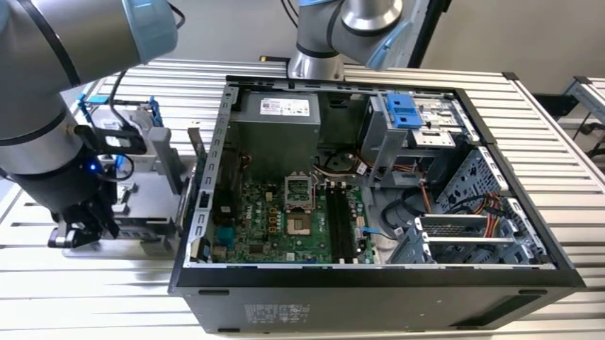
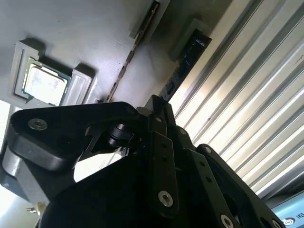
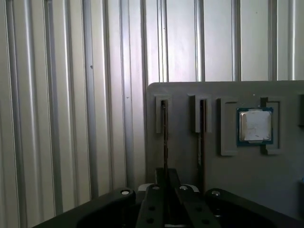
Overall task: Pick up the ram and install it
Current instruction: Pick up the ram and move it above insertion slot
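This is looking like a robotics lab or workshop: an opened computer case is lying on a ribbed metal tabletop, and a robot arm is hanging over a grey parts tray.

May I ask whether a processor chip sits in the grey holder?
Yes, a silver-topped processor chip lies in a pocket of the grey holder.

A flat grey slotted holder tray lies right in front of the claw. In one of its recesses, off to one side of the claw, sits a square silver processor chip with a blue-green rim. The tray rests on a ribbed aluminium tabletop. In the exterior view, an open black computer case stands well to the claw's right. Inside it are a green motherboard, a grey metal power supply box and a blue plastic drive bracket.
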`<state>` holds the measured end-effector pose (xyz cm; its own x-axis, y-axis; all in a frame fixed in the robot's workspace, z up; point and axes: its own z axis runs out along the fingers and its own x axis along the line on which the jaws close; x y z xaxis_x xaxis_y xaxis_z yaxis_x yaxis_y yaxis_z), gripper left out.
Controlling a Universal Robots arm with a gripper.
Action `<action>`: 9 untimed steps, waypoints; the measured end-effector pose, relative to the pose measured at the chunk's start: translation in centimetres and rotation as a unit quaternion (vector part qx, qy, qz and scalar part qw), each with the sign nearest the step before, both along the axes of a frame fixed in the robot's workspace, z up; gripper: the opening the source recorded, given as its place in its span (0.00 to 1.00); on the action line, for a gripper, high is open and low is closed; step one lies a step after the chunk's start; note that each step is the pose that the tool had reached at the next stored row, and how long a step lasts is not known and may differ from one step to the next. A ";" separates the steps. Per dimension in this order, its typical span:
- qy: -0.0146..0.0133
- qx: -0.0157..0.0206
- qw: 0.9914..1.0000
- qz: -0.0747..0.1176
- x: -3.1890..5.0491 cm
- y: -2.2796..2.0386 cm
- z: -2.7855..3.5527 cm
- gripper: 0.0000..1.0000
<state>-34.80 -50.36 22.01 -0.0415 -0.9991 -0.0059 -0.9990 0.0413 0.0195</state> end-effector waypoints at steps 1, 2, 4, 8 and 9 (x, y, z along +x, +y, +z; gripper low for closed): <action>0.000 0.000 1.000 0.002 -0.01 0.00 0.16 0.00; 0.000 -0.001 1.000 0.003 -0.03 0.00 0.30 0.00; 0.000 -0.002 1.000 0.007 -0.06 0.01 0.51 0.00; -0.001 -0.005 1.000 0.011 -0.10 0.02 0.63 0.00; -0.001 -0.005 1.000 0.011 -0.10 0.03 0.63 0.00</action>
<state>-34.90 -50.34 22.64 -0.0200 -0.9998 0.0040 -0.9996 0.0201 0.0176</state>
